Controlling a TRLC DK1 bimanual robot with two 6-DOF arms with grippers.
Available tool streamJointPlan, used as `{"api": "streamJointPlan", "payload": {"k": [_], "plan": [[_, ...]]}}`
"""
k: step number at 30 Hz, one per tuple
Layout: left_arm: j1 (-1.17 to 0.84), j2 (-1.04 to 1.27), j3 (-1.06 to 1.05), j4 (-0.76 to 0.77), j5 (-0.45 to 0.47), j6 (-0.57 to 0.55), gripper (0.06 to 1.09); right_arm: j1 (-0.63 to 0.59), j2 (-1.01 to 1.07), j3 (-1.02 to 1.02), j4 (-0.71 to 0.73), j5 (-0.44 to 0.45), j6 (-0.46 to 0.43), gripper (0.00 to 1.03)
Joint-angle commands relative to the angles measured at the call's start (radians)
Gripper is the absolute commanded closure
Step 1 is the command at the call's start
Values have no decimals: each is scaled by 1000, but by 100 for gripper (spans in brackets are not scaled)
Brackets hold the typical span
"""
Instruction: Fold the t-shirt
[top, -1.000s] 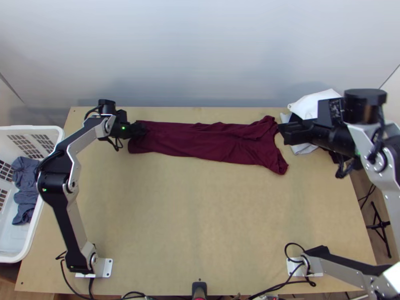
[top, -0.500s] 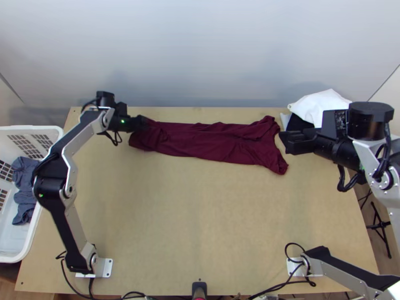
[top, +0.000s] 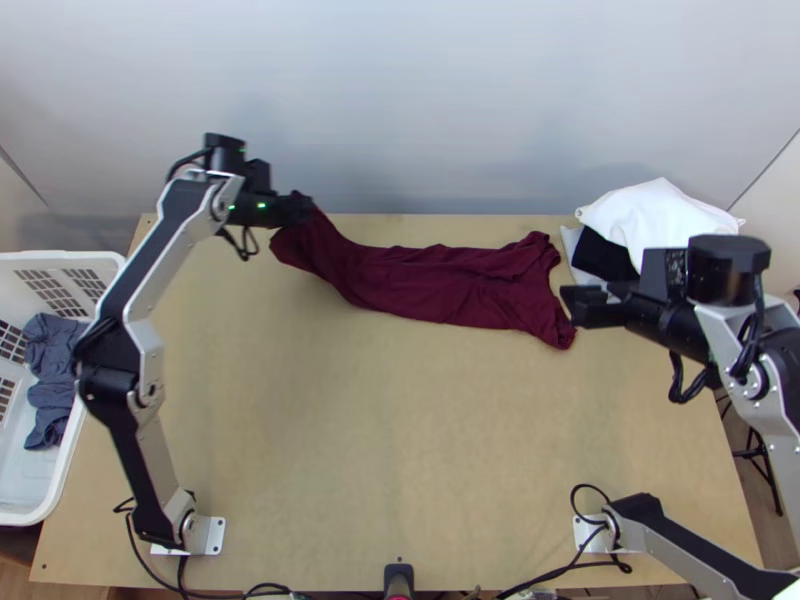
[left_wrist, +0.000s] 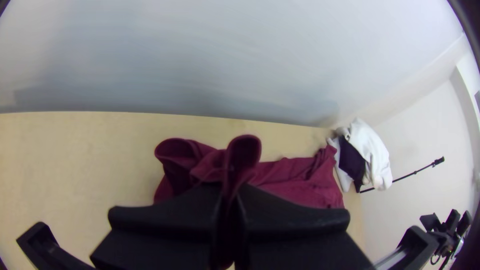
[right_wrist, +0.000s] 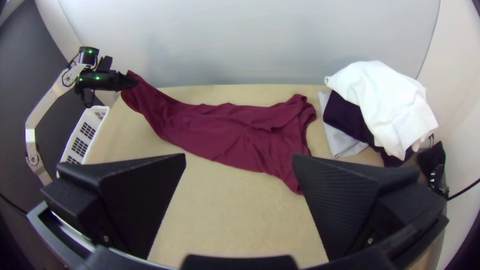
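Clamping one raised end of the maroon t-shirt (top: 440, 285) is the left gripper (top: 303, 208) (the right gripper (top: 574, 302) gapes).

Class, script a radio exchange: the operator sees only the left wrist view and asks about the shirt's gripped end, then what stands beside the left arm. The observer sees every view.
Operator: Is the gripped end of the t-shirt flat on the table?
Observer: No, the left gripper holds that end raised above the table.
Operator: What stands beside the left arm?
Observer: A white basket with a grey cloth inside.
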Motion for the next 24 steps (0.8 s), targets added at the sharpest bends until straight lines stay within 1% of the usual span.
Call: {"api": "streamJointPlan", "payload": {"k": [1,5,10,12,14,19,24], "plan": [[-130,89,191,-80,-62,0,105,-38,-96,-116,4,2,11,4],[-225,142,285,-75,-94,0,105,-64,-156,-181,4,2,11,4],[-353,162,295,32,-148,2,105,-94,-225,-260,4,0,14,4],[-399,173,295,89,-148,-3,105,-107,-251,-293,4,-6,23,4],[-440,187,295,163,-146,-34,105,-124,-274,-325,4,-26,32,4],[-514,264,292,356,-148,-34,105,-152,-317,-392,5,-44,41,4],[-580,339,294,503,-149,31,105,-178,-357,-438,4,-61,49,4]]}}
